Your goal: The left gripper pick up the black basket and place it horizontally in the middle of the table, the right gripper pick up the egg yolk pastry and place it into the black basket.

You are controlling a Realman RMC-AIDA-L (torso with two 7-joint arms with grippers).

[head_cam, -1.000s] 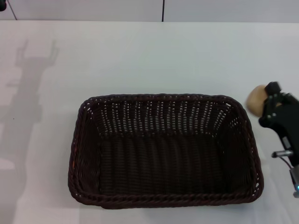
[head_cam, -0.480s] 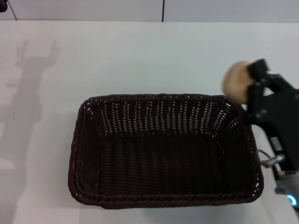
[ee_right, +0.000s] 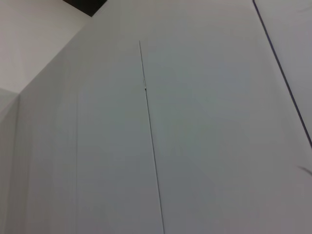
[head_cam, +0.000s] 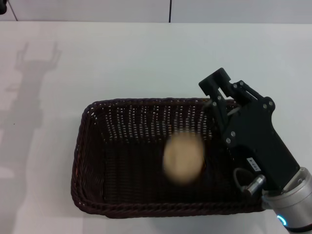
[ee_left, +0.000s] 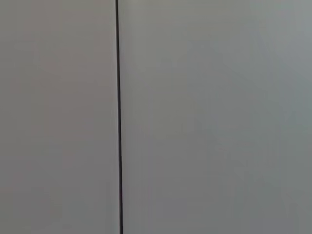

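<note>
The black basket lies lengthwise on the white table, near its front middle. The egg yolk pastry shows as a blurred tan blob inside the basket, right of its centre and free of any gripper. My right gripper hangs over the basket's back right corner with its fingers nearly closed and nothing between them. Of my left gripper only a dark bit shows at the far left corner of the head view, well away from the basket. Both wrist views show only pale wall panels.
The left arm's shadow falls on the table left of the basket. The table's far edge meets a white panelled wall. Bare tabletop lies behind and to the left of the basket.
My right gripper swung left from beside the basket to over its back right corner, carrying the pastry, then opened a little. The pastry has left the fingers and is now down inside the basket.
</note>
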